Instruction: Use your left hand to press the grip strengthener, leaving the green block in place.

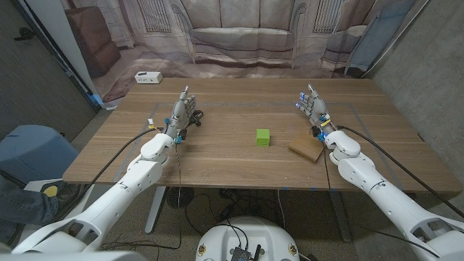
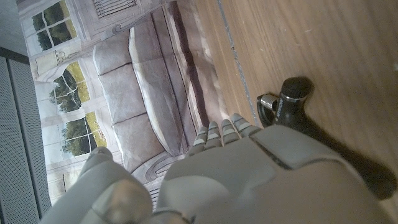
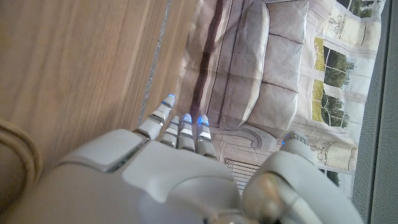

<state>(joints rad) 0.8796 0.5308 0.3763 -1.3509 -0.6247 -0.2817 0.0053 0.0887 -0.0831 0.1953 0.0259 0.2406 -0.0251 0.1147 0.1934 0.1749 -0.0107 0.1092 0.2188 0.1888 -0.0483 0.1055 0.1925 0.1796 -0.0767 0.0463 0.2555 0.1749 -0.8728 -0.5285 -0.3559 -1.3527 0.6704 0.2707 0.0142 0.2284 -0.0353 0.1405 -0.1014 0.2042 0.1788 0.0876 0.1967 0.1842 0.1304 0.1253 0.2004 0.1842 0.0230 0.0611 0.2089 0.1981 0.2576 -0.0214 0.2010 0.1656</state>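
Grip strengthener [image 2: 292, 99], black-handled, is seen on the desk [image 1: 217, 156] just beside the left hand [image 1: 181, 112], whose fingers [image 2: 217, 134] are released and extended, grasping nothing. Green block [image 1: 262, 137] is placed mid-desk with bare wood around it, a wooden board [image 1: 306, 150] lying near the right hand [image 1: 313, 105], likewise released. No writing can be read.

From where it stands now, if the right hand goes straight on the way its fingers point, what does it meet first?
Likely nothing: ahead of the right hand lies bare table, then the backdrop. Depth is unclear.
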